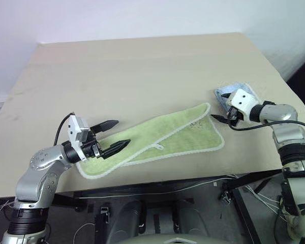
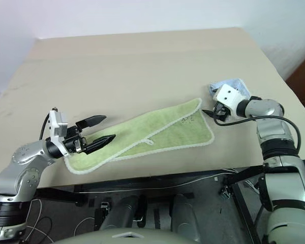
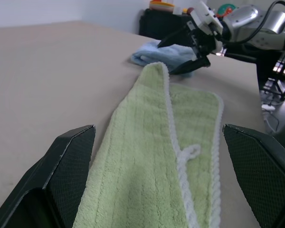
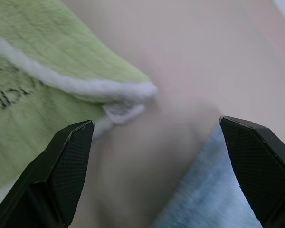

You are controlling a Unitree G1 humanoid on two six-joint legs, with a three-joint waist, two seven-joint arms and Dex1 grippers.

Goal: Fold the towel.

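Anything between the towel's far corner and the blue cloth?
Nothing: bare table separates the towel corner from the blue cloth in the right wrist view. The open right pincer hangs over that gap in the left eye view.

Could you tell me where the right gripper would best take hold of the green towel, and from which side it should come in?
Probably the far right corner of the towel, where the white edging ends in a point lying flat on the table. The right gripper, open, already sits just off that end, so it could come in from the right, low along the tabletop, staying clear of the blue cloth behind it.
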